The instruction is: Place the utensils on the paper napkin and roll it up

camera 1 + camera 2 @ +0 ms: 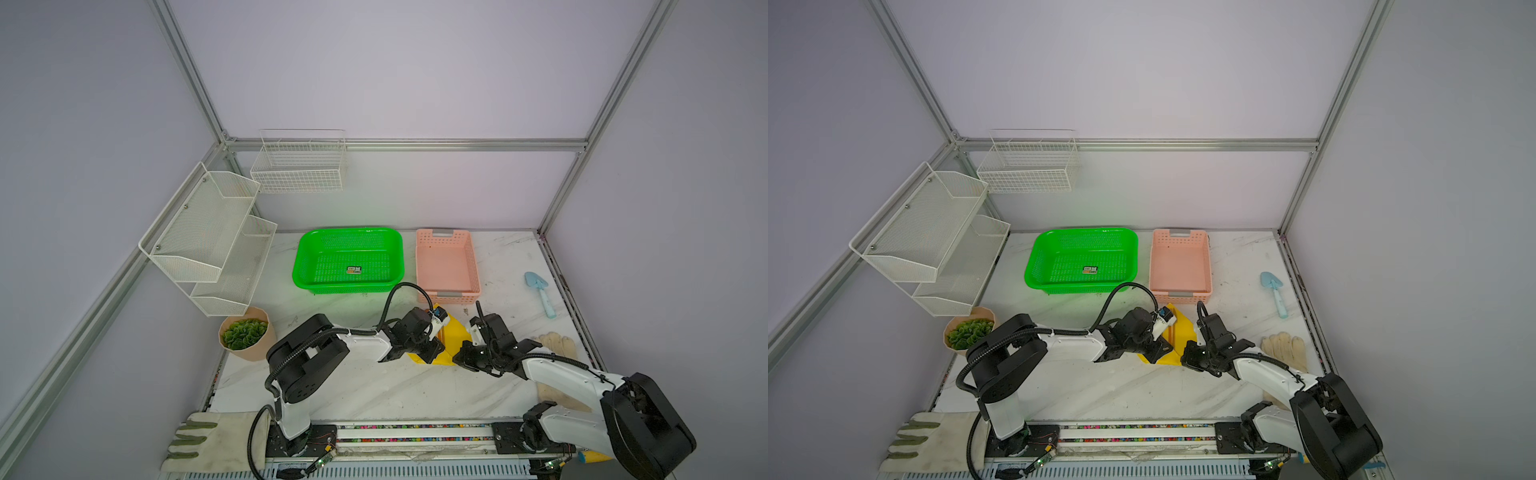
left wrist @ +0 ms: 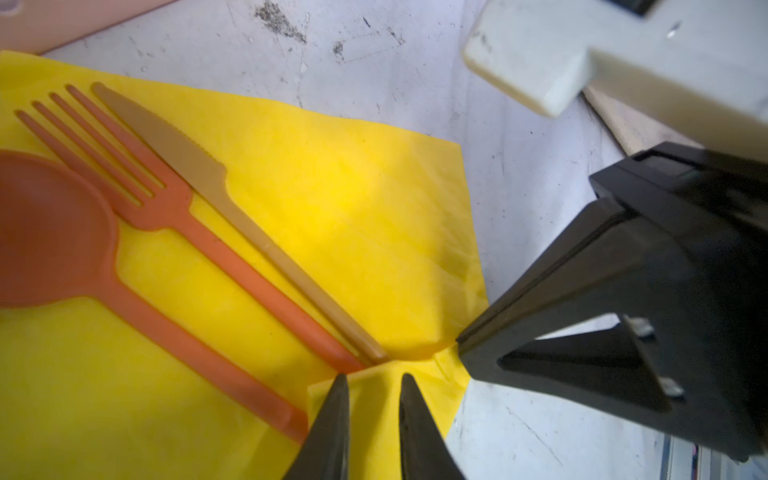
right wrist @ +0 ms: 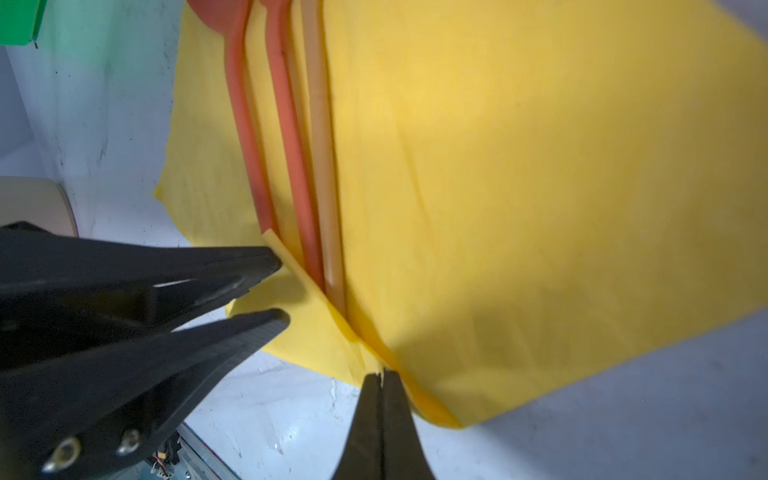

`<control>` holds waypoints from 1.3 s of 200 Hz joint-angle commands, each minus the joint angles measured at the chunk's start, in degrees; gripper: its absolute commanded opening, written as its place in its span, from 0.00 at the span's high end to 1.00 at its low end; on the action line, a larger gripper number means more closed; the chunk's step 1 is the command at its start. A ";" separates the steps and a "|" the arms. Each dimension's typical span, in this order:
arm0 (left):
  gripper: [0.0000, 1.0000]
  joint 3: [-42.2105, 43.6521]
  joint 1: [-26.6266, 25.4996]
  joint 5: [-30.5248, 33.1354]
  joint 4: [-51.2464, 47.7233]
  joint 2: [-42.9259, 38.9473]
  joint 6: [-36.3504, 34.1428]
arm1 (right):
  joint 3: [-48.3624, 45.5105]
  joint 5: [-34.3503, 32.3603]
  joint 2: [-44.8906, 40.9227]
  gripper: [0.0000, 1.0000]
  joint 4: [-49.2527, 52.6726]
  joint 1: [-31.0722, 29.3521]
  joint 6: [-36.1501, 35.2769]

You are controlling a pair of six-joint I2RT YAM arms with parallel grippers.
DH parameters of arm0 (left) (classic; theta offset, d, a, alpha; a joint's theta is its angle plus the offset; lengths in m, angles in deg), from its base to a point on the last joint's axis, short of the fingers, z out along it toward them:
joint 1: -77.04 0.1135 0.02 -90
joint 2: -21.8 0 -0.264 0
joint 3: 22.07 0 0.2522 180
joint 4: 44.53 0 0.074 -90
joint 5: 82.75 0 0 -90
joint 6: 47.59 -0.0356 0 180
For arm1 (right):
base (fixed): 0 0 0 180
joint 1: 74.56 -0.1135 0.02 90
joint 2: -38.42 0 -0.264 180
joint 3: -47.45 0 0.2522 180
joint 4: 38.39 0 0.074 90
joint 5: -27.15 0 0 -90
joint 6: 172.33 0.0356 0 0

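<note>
The yellow paper napkin [image 1: 456,332] [image 2: 353,208] lies in front of the pink basket, between my two grippers. On it the orange spoon [image 2: 50,228] and fork [image 2: 166,199] and the tan knife [image 2: 187,153] lie side by side. A near corner flap is folded over their handle ends. My left gripper [image 2: 375,380] is over that flap, jaws a narrow gap apart, with nothing pinched between them. My right gripper [image 3: 380,374] is shut on the napkin's edge. It holds a small fold of the sheet [image 3: 540,187] at the near edge.
A pink basket [image 1: 420,266] and a green basket [image 1: 300,266] stand just behind the napkin. A light-blue trowel [image 1: 540,291] and a glove [image 1: 557,345] lie to the right. A potted plant [image 1: 245,336] and white wire racks [image 1: 208,241] are on the left.
</note>
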State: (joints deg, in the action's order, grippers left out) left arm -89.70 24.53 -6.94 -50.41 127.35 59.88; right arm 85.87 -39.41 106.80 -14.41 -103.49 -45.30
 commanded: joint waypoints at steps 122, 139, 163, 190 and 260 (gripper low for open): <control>0.78 1.17 0.83 -0.48 3.45 -0.78 0.49 | 13.01 -16.38 -2.75 0.45 15.09 5.75 1.91; 0.78 1.31 0.83 -0.43 3.55 -1.15 0.46 | 13.13 -18.45 -0.77 0.38 15.35 8.11 1.50; 0.78 1.31 0.92 -0.48 3.88 -1.18 0.46 | 13.74 -20.73 4.51 0.39 15.39 9.21 0.77; 0.79 1.53 0.92 -0.69 4.33 -1.08 0.78 | 14.01 -22.56 8.75 0.42 15.03 9.53 0.13; 0.79 2.00 1.00 -0.75 4.53 -1.14 0.73 | 12.70 -18.59 12.48 0.50 10.39 9.54 -1.95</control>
State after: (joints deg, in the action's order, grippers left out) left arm -89.55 25.25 -7.31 -48.40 127.81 60.01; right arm 98.70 -59.87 117.02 -2.22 -94.12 -46.39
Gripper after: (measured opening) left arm 0.214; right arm 0.502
